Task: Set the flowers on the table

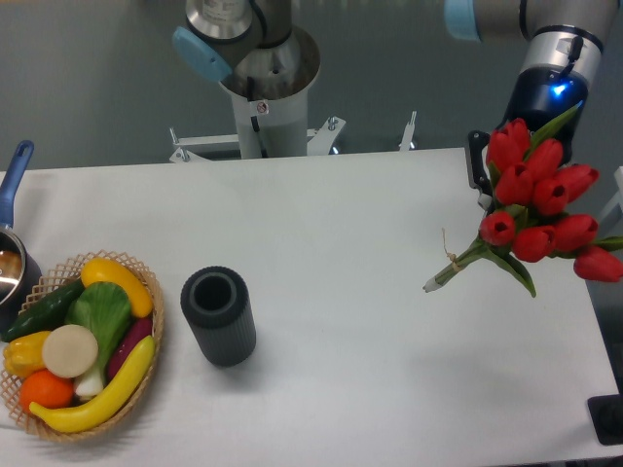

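The flowers (pixel 537 212), a bunch of red tulip buds with green leaves, hang tilted over the right end of the white table (pixel 341 233). Their tied pale stem ends (pixel 435 280) point down-left, well above the tabletop. My gripper (pixel 511 185) comes down from the upper right and sits behind the buds. One black finger (pixel 477 163) shows at the left of the bunch, and the other is hidden by the blooms. The gripper looks shut on the flowers. Some buds reach past the table's right edge.
A black ribbed cylinder (pixel 219 316) stands left of the table's centre. A wicker basket (pixel 154 292) of plastic fruit and vegetables sits at the front left, with a blue-handled pot (pixel 12 258) behind it. The robot's base (pixel 265 92) stands at the far edge.
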Controlling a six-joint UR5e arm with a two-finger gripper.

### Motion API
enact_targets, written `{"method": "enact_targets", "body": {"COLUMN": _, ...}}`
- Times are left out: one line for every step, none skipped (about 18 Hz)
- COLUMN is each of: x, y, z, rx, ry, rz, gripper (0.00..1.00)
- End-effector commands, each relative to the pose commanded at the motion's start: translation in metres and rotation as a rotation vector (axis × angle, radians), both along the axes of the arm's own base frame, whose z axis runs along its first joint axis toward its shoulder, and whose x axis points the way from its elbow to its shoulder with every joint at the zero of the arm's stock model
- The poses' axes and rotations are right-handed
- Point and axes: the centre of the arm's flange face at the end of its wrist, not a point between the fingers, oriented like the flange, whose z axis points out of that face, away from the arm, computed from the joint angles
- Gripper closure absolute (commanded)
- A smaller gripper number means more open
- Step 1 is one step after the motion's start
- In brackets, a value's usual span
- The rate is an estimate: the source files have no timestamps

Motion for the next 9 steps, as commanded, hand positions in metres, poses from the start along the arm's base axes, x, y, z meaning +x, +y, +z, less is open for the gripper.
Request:
{"method": "enact_targets", "body": {"x": 0.0009, "y": -0.0002, "z": -0.0014, "rx": -0.002, "ry": -0.003, "rz": 0.001, "gripper": 0.63}}
{"method": "enact_targets", "body": {"x": 0.0031, "y": -0.0007, "z": -0.0033, "rx": -0.004, "ry": -0.007, "rz": 0.001, "gripper": 0.63}}
{"method": "enact_targets", "body": {"x": 0.0032, "y": 0.0002, "z": -0.0013, "rx": -0.003, "ry": -0.008, "rz": 0.002, "gripper": 0.63}}
{"method": "enact_targets", "body": {"x": 0.0031, "y": 0.0002, "z": -0.0014, "rx": -0.005, "ry": -0.011, "rz": 0.003, "gripper": 0.63}}
{"method": "enact_targets", "body": {"x": 0.0038, "y": -0.0003, "z": -0.0040, "rx": -0.013, "ry": -0.011, "rz": 0.007, "gripper": 0.63}}
{"method": "enact_targets", "body": {"x": 0.0034, "y": -0.0011, "z": -0.0045, "rx": -0.029, "ry": -0.004, "rz": 0.015, "gripper": 0.63}}
{"method": "enact_targets", "body": {"x": 0.0016, "y": -0.0027, "z": -0.0057, "rx": -0.049, "ry": -0.002, "rz": 0.027, "gripper": 0.63}}
{"method": "enact_targets", "body": {"x": 0.0030, "y": -0.0032, "z": -0.0047, "rx": -0.068, "ry": 0.006, "rz": 0.036, "gripper": 0.63}}
{"method": "enact_targets", "body": {"x": 0.0042, "y": -0.0048, "z": -0.0033, "rx": -0.091, "ry": 0.014, "rz": 0.050, "gripper": 0.63}}
